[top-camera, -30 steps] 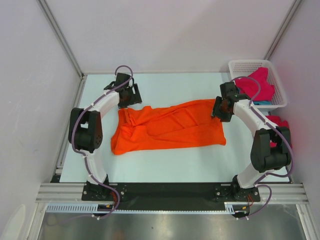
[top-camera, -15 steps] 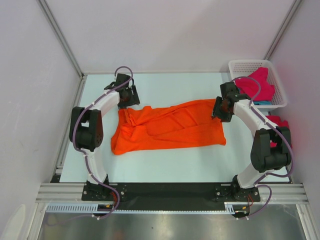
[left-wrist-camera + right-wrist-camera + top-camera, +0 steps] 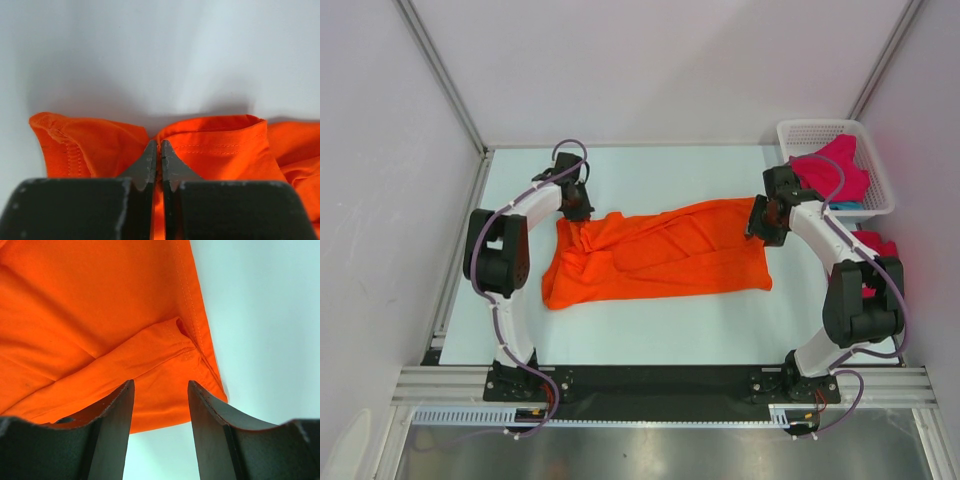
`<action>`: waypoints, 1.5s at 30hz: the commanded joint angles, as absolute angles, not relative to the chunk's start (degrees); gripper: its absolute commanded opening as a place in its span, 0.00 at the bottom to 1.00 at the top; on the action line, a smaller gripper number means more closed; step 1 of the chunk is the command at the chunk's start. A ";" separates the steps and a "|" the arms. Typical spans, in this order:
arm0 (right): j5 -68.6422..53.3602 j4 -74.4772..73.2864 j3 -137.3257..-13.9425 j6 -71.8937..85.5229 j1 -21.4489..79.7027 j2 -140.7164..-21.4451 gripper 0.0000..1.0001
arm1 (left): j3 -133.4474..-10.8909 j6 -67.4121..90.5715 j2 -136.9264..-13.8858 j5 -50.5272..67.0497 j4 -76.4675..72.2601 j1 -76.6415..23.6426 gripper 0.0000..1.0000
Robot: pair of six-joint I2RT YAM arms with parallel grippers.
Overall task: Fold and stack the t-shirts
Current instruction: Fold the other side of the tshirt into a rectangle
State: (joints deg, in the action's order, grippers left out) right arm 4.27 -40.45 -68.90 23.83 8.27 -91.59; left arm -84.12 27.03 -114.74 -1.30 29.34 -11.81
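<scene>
A bright orange t-shirt (image 3: 660, 255) lies spread out and rumpled across the middle of the table. My left gripper (image 3: 577, 205) is at its far left corner. In the left wrist view that gripper (image 3: 160, 151) is shut, with a fold of the orange t-shirt (image 3: 220, 150) pinched between its tips. My right gripper (image 3: 758, 226) hovers over the shirt's right edge, towards its near right corner. It (image 3: 160, 392) stands open above the hemmed corner of the orange t-shirt (image 3: 100, 315), and nothing is between its fingers (image 3: 114, 415). A magenta-red t-shirt (image 3: 835, 168) hangs out of the basket, over a bit of teal cloth (image 3: 842, 206).
A white mesh basket (image 3: 820, 128) stands at the far right corner of the table. More magenta-red cloth (image 3: 876, 244) lies by the right edge behind the right arm. Grey walls and metal frame rails close in the table on three sides.
My left gripper has shut on the orange t-shirt's far left edge and its wrist has shifted slightly. The right arm and the shirt's lie are unchanged.
</scene>
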 commanded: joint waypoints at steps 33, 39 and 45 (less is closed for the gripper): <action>3.78 -39.02 -65.92 23.47 8.61 -88.07 0.52 | -44.83 30.49 -66.63 0.09 25.31 -19.16 0.04; 3.43 -38.76 -66.01 23.64 8.79 -88.50 0.52 | -40.78 34.27 -67.49 -5.71 30.58 -20.74 0.05; 3.60 -39.20 -66.09 23.91 9.31 -88.16 0.52 | -40.60 35.68 -72.33 -5.62 30.85 -20.92 0.19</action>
State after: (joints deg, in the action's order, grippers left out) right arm 3.97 -39.97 -65.87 23.90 8.73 -89.56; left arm -40.42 33.52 -70.50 -3.68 29.69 -20.51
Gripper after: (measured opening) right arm 0.522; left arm 0.116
